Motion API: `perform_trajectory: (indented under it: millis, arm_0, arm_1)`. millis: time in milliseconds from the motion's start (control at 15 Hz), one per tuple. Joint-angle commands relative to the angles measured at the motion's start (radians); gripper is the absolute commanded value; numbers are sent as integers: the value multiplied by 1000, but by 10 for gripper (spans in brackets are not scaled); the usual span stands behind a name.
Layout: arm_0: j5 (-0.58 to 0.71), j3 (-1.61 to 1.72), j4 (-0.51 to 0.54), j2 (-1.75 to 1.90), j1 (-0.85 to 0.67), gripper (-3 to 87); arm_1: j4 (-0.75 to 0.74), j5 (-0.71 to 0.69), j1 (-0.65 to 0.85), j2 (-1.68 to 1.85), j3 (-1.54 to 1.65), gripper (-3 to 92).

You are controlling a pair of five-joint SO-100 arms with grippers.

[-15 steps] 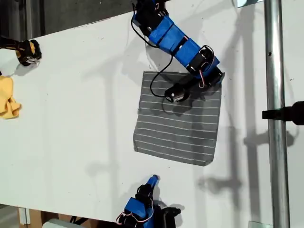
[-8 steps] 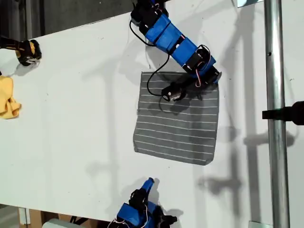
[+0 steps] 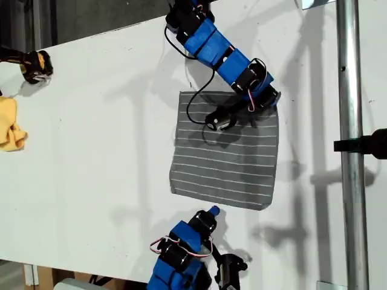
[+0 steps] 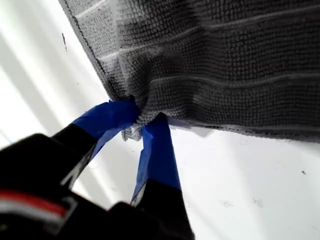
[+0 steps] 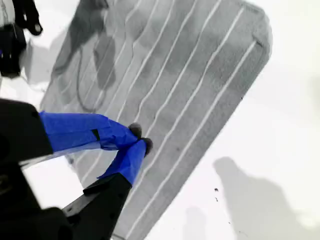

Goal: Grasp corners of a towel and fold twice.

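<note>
The grey towel (image 3: 227,160) with thin white stripes lies flat on the white table (image 3: 109,151), in the middle of the exterior view. My first gripper (image 3: 273,101) reaches in from the top of that view. It is shut on the towel's upper right corner, and the cloth (image 4: 225,65) bunches between its blue fingertips (image 4: 137,122). My second gripper (image 3: 211,212) comes from the bottom edge of the exterior view. It is shut on nothing, tips touching (image 5: 138,140), beside the towel's (image 5: 200,75) lower edge. The lower right corner (image 3: 261,207) lies free.
A small yellow cloth (image 3: 11,124) and a black-and-yellow object (image 3: 35,65) lie at the exterior view's left edge. A metal pole (image 3: 349,181) with a black clamp (image 3: 369,144) runs down that view's right side. A black cable (image 3: 196,106) loops over the towel.
My second arm has risen from the bottom edge toward the towel's lower edge. My first gripper has drawn the held corner slightly toward the exterior view's left.
</note>
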Motion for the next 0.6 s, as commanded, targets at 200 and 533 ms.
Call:
perform_trajectory:
  millis: [200, 533]
  arm_0:
    - [94, -434, -3, -273, 104, -16]
    - [9, -430, -6, -336, 149, 49]
  arm_1:
    - [8, -15, 46, 26, 6, -2]
    - [11, -25, 46, 26, 6, -2]
